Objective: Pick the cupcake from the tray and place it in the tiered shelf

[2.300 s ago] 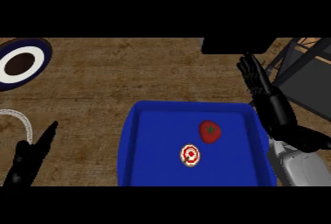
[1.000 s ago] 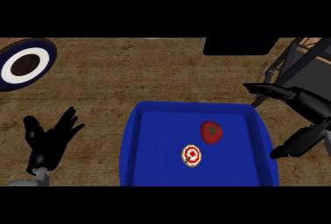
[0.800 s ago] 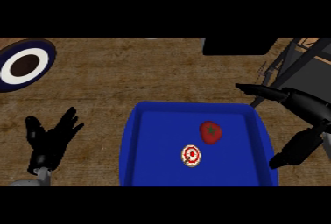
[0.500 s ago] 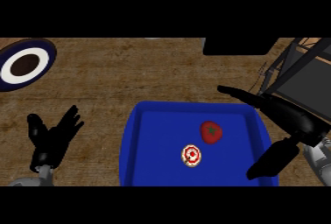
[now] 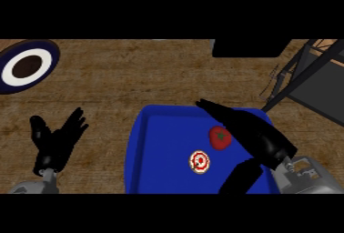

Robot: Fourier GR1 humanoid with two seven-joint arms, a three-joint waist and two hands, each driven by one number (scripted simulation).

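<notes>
- No text, number, brand or sign can be read anywhere.
- The nearest thing to a mark is the pattern of red and white rings on top of the cupcake (image 5: 199,162), which sits in the blue tray (image 5: 161,150); it forms no letter or figure.
- The plate (image 5: 27,67) at the far left of the bench shows plain dark and white rings, with no lettering.
</notes>
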